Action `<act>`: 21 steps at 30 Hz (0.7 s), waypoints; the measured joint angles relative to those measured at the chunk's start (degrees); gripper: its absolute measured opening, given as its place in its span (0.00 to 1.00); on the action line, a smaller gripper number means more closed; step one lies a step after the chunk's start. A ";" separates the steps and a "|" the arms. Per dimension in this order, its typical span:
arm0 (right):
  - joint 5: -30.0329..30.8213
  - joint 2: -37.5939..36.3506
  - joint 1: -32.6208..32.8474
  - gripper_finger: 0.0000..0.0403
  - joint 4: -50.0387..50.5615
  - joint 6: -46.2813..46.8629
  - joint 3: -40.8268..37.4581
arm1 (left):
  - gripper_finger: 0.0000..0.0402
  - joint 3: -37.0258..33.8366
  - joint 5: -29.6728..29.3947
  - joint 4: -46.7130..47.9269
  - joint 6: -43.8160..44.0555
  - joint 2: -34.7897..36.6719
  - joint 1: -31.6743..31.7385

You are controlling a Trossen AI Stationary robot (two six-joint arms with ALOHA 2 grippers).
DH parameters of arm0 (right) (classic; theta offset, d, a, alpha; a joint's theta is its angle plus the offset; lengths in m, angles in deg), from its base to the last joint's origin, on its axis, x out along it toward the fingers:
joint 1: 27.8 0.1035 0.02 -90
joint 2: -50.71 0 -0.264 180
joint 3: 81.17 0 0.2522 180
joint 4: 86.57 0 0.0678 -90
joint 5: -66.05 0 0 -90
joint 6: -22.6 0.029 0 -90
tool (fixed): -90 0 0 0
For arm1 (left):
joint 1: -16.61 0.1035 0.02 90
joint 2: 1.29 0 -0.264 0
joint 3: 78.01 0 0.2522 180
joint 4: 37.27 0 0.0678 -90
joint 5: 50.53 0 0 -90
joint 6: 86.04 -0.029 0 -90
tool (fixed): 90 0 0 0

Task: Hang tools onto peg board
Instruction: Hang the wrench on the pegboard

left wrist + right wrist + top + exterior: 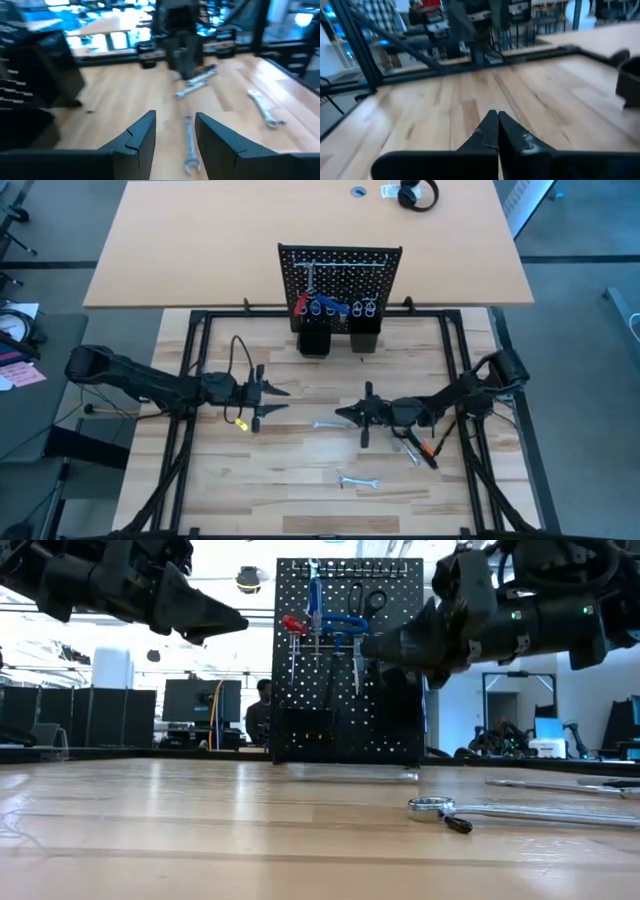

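High view: my right gripper (pixel 345 416) hovers mid-table, fingers pressed together on nothing. My left gripper (pixel 282 398) moves opposite, jaws apart, empty. Peg board (pixel 340 275) stands at the far edge, several tools already hung. Four wrenches lie loose: one between the grippers (pixel 328 423), one nearer the front (pixel 357 480), two beside the orange-and-black tool (pixel 429 450). Step in hand, I judge: fetching the next wrench. Next: reopen, descend, straddle the shaft.

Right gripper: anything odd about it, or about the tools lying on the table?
The right gripper is shut on nothing, above bare wood. Four wrenches are unhung: one between the grippers, one nearer the front edge, two beside an orange-and-black tool under the right arm. Nothing looks damaged.
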 joint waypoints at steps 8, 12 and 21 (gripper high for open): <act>-1.68 -4.58 0.02 0.04 33.02 3.44 7.07 | 0.32 1.16 0.89 -5.22 0.87 -11.26 -0.01; -1.70 -5.27 -0.46 0.15 51.31 4.00 12.06 | 0.32 5.13 6.42 -4.19 0.61 -18.04 0.00; -13.83 1.73 -2.64 0.45 53.18 5.07 13.12 | 0.32 18.70 9.60 9.87 -1.17 -32.93 -0.31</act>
